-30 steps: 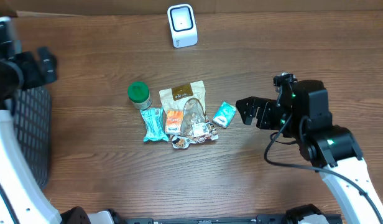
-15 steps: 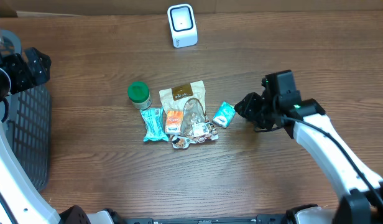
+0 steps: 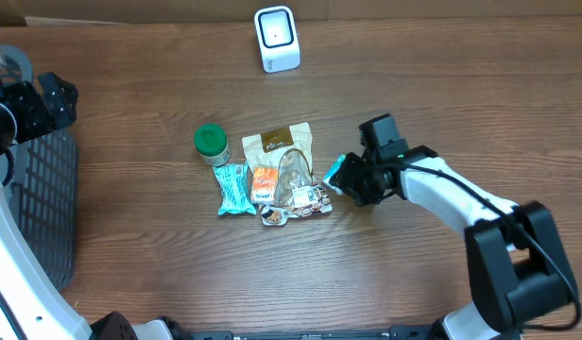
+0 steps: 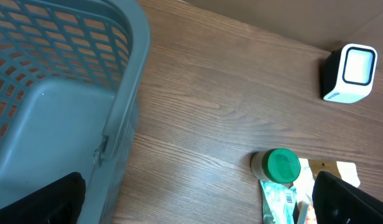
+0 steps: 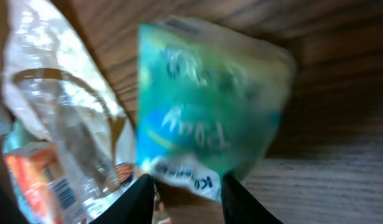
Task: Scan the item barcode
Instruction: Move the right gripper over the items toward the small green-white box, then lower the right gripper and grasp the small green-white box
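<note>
Two arms: the right one reaches left, low over the brown wooden worktop [image 3: 442,85]. The left one is held high at the left edge, above the grey plastic mesh basket [image 3: 45,217].
Right claw [image 3: 348,177]: pointed left at the item pile, with its white forearm trailing back to the right.
Right claw state: fingers part open and closing on the near end of the small teal packet [image 5: 210,118]. The wrist view is blurred.
Left claw [image 3: 47,102]: fingers wide apart, holding nothing.
Packet position: flat on the worktop at the right edge of the pile, just beside the clear plastic bag [image 3: 293,178].
Pile: green-lidded jar [image 3: 211,142], tan pouch [image 3: 277,144], teal striped bar wrapper [image 3: 232,189] and orange packet [image 3: 264,182].
Scanner: white box-shaped barcode scanner [image 3: 277,38], upright at the far edge and well apart from the pile.
Change over the last second: the right arm was pulled back to the right with its claw spread wide and clear of the packet. It has since swung in and partly closed. The packet has not shifted.
</note>
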You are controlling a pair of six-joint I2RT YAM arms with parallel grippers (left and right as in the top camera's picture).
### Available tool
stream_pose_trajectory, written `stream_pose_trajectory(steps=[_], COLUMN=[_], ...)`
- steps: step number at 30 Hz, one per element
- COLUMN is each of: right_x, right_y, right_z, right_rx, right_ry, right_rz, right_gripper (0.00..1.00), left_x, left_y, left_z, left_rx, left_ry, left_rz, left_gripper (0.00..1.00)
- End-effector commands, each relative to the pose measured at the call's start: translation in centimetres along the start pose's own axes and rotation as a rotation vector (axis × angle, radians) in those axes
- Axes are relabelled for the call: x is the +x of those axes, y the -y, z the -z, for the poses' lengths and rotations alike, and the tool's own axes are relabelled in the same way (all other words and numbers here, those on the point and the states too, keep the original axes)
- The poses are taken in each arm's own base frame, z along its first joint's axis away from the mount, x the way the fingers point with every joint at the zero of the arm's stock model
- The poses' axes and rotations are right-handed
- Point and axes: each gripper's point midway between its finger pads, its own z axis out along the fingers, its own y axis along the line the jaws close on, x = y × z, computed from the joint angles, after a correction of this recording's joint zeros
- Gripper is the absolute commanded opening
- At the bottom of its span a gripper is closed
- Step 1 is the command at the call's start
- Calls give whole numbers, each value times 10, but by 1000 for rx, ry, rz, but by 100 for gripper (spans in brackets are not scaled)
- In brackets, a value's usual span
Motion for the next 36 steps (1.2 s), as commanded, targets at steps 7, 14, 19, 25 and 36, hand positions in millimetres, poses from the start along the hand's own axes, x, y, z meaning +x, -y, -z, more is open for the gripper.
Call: stream_pose_trajectory(steps=[7, 14, 19, 25, 36], right_x=[-18, -36, -67, -45, -43], right_y=[15, 11, 29, -19, -74], right_z=[-3, 14, 22, 28, 45], right_rx=[73, 56, 180, -44, 58], right_ry=[63, 55, 175, 58, 188], right_rz=[66, 395, 427, 372, 82], right_gripper=[34, 53, 56, 36, 32], left_x=[-1, -1, -1, -1, 0], left_y=[3, 3, 3, 3, 3], left_z=[-1, -1, -1, -1, -1], left_rx=[19, 19, 19, 18, 17], left_ry=[-2, -2, -2, -2, -3], left_rz=[15, 15, 15, 14, 13], left_gripper=[100, 100, 100, 100, 99])
